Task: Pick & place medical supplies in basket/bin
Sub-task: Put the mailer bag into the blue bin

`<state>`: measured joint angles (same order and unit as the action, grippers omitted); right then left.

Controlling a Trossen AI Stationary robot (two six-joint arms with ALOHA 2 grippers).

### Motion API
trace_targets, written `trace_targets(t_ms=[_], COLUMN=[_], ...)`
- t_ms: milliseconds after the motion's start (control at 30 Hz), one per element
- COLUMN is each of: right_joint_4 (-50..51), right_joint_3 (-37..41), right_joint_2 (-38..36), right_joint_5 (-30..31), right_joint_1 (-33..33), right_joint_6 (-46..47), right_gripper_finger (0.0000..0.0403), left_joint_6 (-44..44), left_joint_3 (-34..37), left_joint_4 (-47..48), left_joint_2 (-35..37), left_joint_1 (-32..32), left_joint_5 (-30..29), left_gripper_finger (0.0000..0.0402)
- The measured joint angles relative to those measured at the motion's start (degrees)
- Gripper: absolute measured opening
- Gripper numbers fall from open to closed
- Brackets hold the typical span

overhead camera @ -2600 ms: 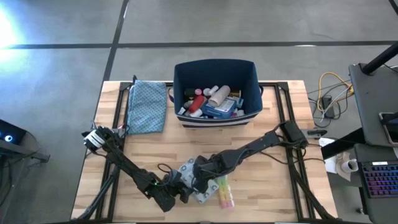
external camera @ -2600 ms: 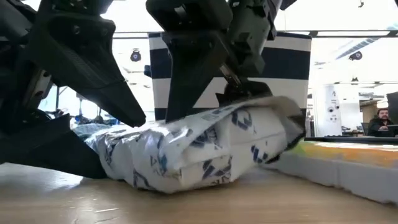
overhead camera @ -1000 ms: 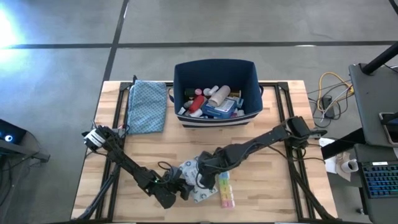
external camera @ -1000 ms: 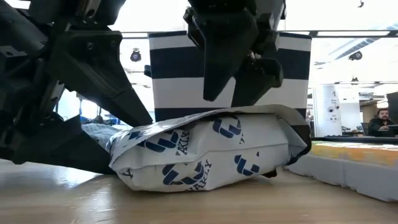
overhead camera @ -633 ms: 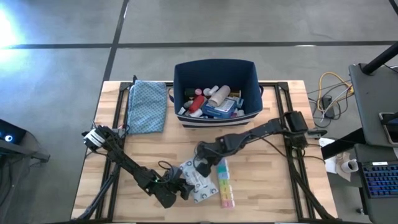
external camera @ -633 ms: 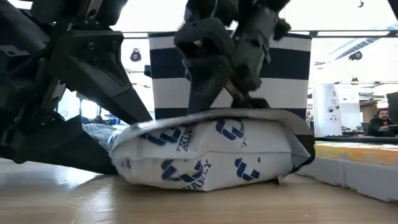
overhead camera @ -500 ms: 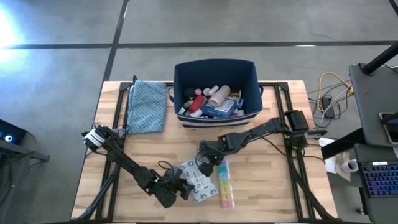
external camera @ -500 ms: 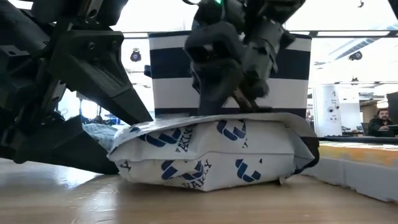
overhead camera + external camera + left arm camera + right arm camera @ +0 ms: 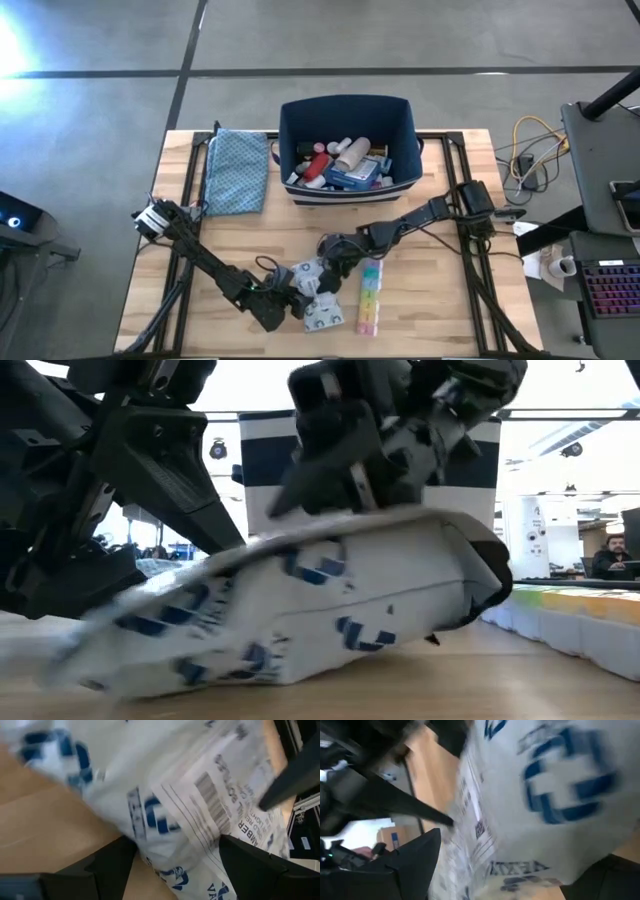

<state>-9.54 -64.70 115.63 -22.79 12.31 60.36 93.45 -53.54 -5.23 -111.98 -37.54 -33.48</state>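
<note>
Overhead view straight down, low view level across, wrist views close, all sharing the packet (image 9: 322, 305).

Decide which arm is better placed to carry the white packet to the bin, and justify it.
Probably the right. Its gripper has the packet's raised end and lies on the bin's side; the left gripper sits at the low end, farther away.

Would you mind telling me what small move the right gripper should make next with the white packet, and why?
Probably lift a little higher: the right gripper has the packet tilted, one end raised, the other on the table by the left gripper.
</note>
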Motion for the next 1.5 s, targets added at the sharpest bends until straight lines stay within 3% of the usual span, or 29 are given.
trace_targets(t_ms=[267,533,667,900,1000,1267,1500], right_joint_4=[7.19,13.05,13.31,14.12,15.50,15.80,15.63], right_joint_3=[-5.85,-5.52,-5.65,-6.30,-6.28,-6.28,-6.28], right_joint_2=[-0.13,-0.20,-0.20,-0.94,-2.44,-12.22,-26.92], right_joint_5=[2.18,3.07,3.55,5.83,6.97,16.56,30.94], right_joint_1=[0.38,0.57,0.68,0.70,1.00,1.20,-1.06], right_joint_6=[-4.64,-6.50,-7.10,-10.53,-11.96,-15.62,-21.17], right_gripper_finger=[0.0329,0.0319,0.0279,0.0172,0.0155,0.0171,0.0173], left_joint_6=[-0.10,-4.78,-5.02,-6.67,-6.97,-7.28,-7.47], left_joint_3=[0.01,-2.21,-2.57,-2.56,-2.45,-2.71,-2.71], left_joint_4=[-2.34,-2.20,-2.09,-1.76,-1.35,-2.12,-2.30], left_joint_2=[-0.11,-0.28,-0.31,0.14,1.01,5.56,8.05], left_joint_1=[0.85,0.99,1.35,0.53,-1.21,-6.95,-7.57], left_joint_5=[-0.17,-4.19,-5.07,-5.97,-6.40,-9.39,-9.99], left_gripper_finger=[0.0272,0.0272,0.0272,0.0272,0.0272,0.0272,0.0272])
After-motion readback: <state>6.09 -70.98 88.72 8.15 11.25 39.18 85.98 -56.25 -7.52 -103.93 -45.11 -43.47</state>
